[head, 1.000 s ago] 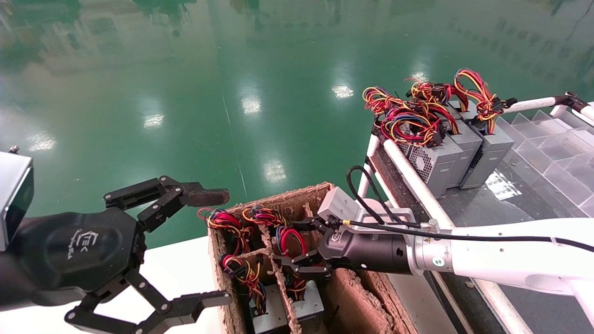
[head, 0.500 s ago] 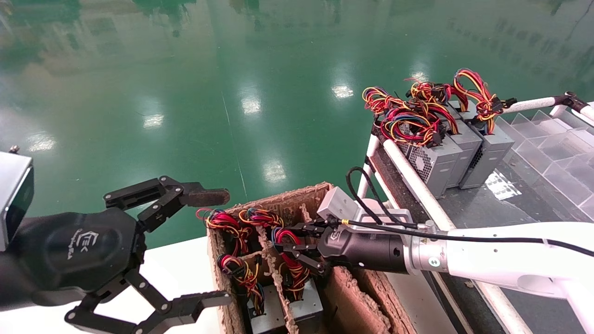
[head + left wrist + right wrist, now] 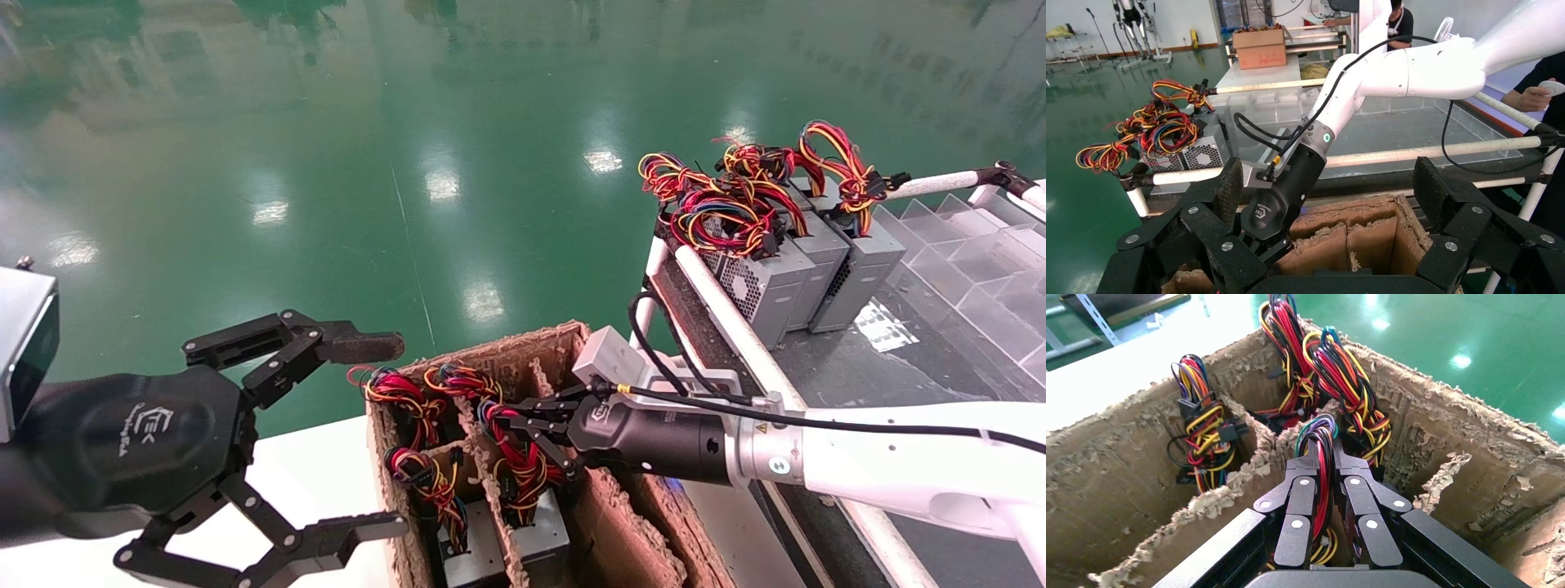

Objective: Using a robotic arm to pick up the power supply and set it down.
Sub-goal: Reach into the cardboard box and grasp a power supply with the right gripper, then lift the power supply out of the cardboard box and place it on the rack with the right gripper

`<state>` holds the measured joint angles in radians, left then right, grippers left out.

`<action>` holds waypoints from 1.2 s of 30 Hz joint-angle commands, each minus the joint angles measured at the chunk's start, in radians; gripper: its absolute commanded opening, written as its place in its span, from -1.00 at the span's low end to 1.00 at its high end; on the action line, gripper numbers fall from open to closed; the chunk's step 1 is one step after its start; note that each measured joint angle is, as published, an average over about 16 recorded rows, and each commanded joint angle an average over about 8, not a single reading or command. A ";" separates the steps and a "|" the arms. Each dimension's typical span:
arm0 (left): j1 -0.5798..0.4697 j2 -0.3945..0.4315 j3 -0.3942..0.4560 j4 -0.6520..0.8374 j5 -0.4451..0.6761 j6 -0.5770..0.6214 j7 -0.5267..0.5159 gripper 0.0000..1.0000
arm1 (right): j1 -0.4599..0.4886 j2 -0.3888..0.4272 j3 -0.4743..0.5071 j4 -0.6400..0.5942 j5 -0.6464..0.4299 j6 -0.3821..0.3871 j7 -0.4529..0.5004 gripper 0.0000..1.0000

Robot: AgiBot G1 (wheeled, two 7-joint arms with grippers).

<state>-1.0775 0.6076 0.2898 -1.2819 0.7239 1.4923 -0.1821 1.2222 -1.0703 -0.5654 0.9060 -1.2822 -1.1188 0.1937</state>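
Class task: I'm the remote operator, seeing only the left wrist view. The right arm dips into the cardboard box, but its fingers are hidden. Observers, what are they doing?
Observer: The right gripper is shut on a wire bundle, one finger on either side.
Operator: Whose wires?
Observer: They belong to the power supply, whose grey body sits down in a middle compartment of the cardboard box.
Operator: And the left gripper?
Observer: The left gripper is open beside the box's left wall, holding nothing.
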 commanded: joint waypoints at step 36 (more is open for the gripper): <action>0.000 -0.001 0.002 0.000 -0.002 -0.001 0.001 1.00 | 0.077 0.191 0.226 -0.018 0.371 -0.198 0.054 -1.00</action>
<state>-1.0780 0.6067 0.2921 -1.2819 0.7223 1.4913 -0.1809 1.2985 -0.8754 -0.3378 0.8815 -0.9113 -1.3202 0.2419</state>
